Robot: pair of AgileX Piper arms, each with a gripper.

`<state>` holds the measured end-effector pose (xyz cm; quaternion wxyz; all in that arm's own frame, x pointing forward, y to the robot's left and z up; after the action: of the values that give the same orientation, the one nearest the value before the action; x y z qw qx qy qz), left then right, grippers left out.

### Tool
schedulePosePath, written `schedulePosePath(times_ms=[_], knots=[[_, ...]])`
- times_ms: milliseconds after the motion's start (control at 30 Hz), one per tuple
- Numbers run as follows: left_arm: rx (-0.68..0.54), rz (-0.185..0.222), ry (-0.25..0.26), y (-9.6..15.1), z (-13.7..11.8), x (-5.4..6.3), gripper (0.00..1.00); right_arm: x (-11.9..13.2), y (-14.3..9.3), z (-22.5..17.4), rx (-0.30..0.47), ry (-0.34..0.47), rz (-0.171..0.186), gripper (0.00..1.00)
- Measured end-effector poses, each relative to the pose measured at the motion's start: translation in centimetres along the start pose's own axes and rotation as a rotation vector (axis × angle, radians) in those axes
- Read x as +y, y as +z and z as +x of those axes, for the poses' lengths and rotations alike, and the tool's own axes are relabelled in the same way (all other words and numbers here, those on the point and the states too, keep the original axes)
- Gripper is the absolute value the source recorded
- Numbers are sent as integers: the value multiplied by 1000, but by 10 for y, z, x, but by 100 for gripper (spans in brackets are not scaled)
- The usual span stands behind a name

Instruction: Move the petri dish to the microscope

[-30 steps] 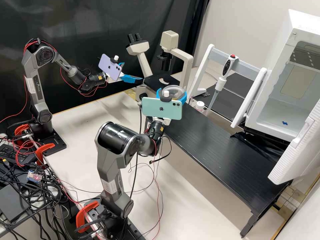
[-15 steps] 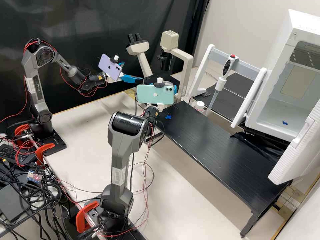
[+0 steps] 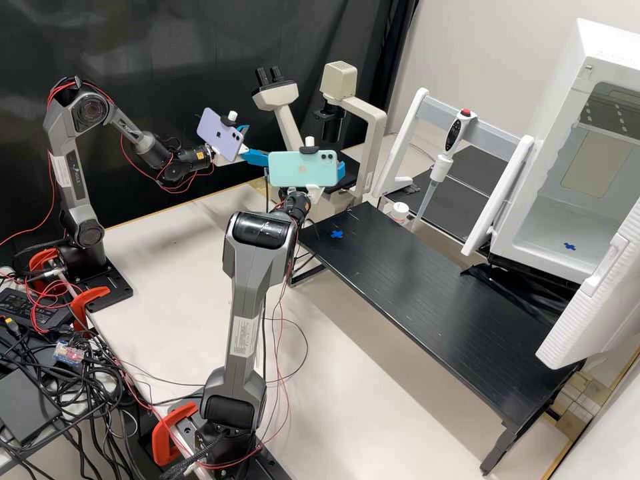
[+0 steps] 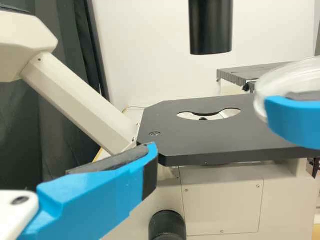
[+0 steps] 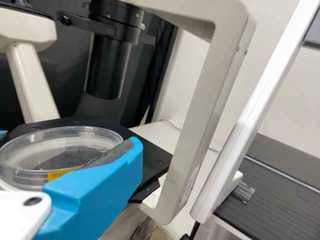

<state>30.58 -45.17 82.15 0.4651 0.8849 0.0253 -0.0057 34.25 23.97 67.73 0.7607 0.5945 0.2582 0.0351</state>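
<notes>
In the high view, my left gripper (image 3: 265, 143) stands open left of the microscope (image 3: 375, 133). My right gripper (image 3: 341, 169) is behind the green phone, close to the stage. The left wrist view shows the left gripper (image 4: 95, 192) by one blue finger beside the black stage (image 4: 200, 137), and the clear petri dish (image 4: 272, 82) at the right edge, against a finger of the other arm. In the right wrist view, the right gripper (image 5: 70, 151) is shut on the petri dish (image 5: 50, 147), held level near the stage (image 5: 150, 150). Whether dish and stage touch, I cannot tell.
A black raised shelf (image 3: 427, 280) carries a blue cross mark. A pipette (image 3: 445, 150) hangs on a white stand (image 3: 407, 133) right of the microscope. The white incubator (image 3: 507, 220) stands open at the right. Cables (image 3: 293, 373) trail round the near arm's base.
My right arm has moved away from the shelf and leftward to the microscope, carrying the petri dish. The blue cross on the shelf has come into view. My left arm has stayed still.
</notes>
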Motion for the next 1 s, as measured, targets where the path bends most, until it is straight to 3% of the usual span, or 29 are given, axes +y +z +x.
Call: schedulePosePath(times_ms=[133,267,367,433,567,700,1000], knots=[[0,0,0,0,0,0,100,2,-4,16,-16,-8,15,0],[0,0,0,0,0,0,100,-2,-8,30,-23,-45,-4,0],[0,0,0,0,0,0,100,-7,-9,41,-37,-74,9,0],[0,0,0,0,0,0,100,-9,-10,47,-38,-90,-2,0],[0,0,0,0,0,0,100,-13,-11,59,-50,-99,29,0],[0,0,0,0,0,0,100,-14,-13,69,-50,-106,9,0],[0,0,0,0,0,0,100,-10,-16,91,-82,-110,10,0]])
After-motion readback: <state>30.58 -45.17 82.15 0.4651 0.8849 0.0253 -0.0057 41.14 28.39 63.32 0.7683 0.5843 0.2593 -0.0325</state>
